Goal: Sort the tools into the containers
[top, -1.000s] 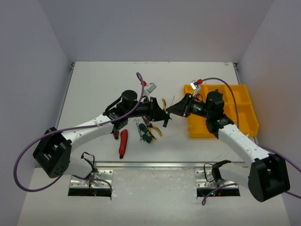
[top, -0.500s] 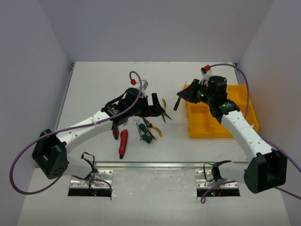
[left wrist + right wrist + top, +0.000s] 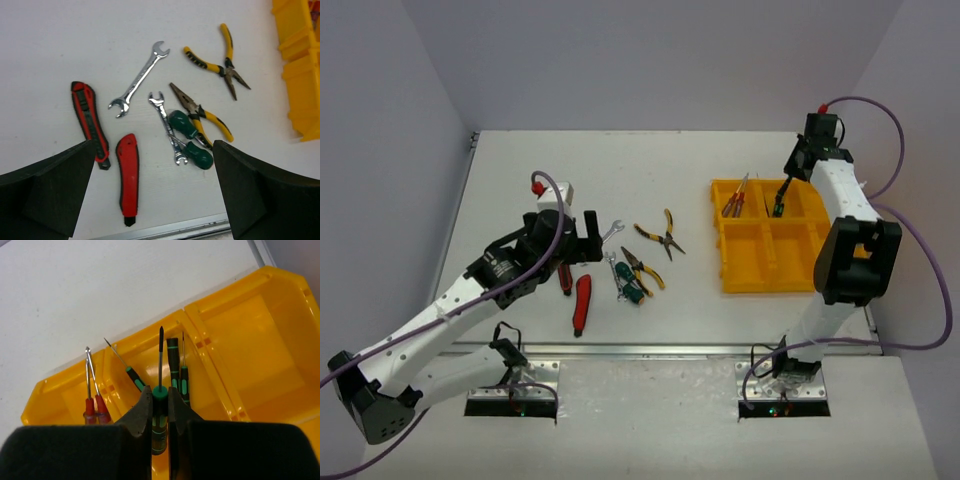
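Clenching a green-handled screwdriver (image 3: 161, 352) by its handle, the right claw (image 3: 160, 397) is hanging over the far middle compartment of the yellow tray (image 3: 760, 284), with the shaft pointing away from the wrist. The left claw (image 3: 578, 234) is hovering, spread wide and empty, above the loose tools near the middle of the table.

The drop is where things could be going wrong. Three leaning drivers (image 3: 173, 356) are already sitting in that compartment, and the held one is hanging above them rather than among them. If the fingers are letting go from up here, I judge it could be bouncing off those shafts. It could also be tipping across the partition into the neighbouring compartment, where two red-handled screwdrivers (image 3: 95, 404) are resting. Coming down too steeply could be jamming the tip against the tray wall.

Pale, bare walls (image 3: 650, 60) are closing in the space on three sides. The table (image 3: 540, 170) is showing a white, matte, faintly speckled top. Lying on it, well apart from the tray, are two red-black utility knives (image 3: 128, 177), two yellow-black pliers (image 3: 222, 65) and a long silver wrench (image 3: 140, 80). A shorter wrench (image 3: 165, 125) is touching two stubby green screwdrivers (image 3: 192, 147) — none of these sorted yet.
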